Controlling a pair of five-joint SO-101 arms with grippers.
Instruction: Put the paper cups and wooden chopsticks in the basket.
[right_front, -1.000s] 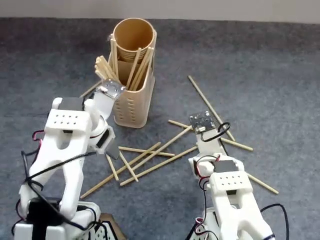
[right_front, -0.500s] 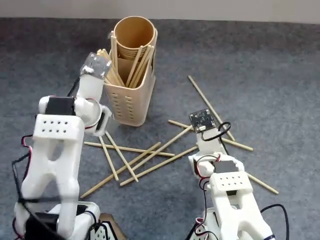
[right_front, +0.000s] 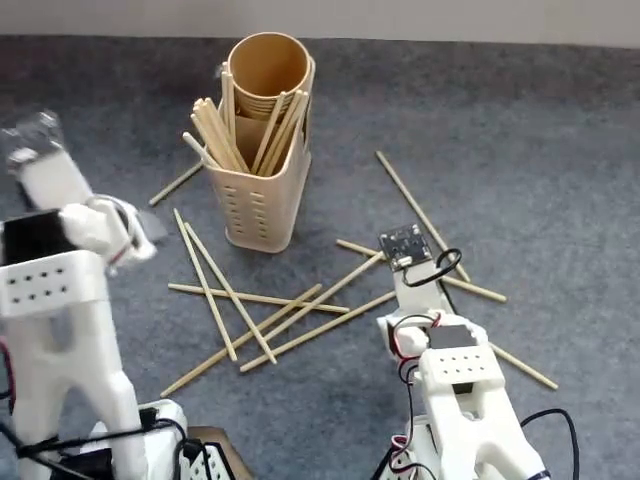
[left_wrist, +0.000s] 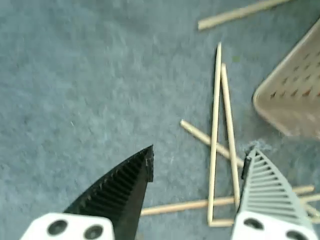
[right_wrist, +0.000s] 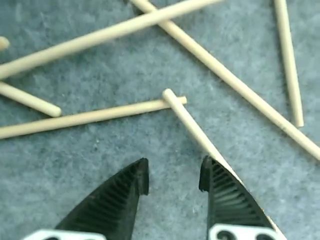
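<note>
The tall beige perforated plastic basket (right_front: 258, 205) stands upright on the grey carpet (right_front: 540, 130). It holds nested tan paper cups (right_front: 267, 70) and a bundle of pale wooden chopsticks (right_front: 215, 135) (fanned against its rim). Loose chopsticks (right_front: 260, 299) lie scattered in front. The left gripper (left_wrist: 200, 152) hangs spread wide and empty near the basket, above two sticks. The right gripper (right_wrist: 174, 175), narrowly parted and empty, hovers over crossed sticks.

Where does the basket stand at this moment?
In the high view the basket stands upright at the far middle of the carpet, holding a paper cup; loose chopsticks lie before it.
</note>
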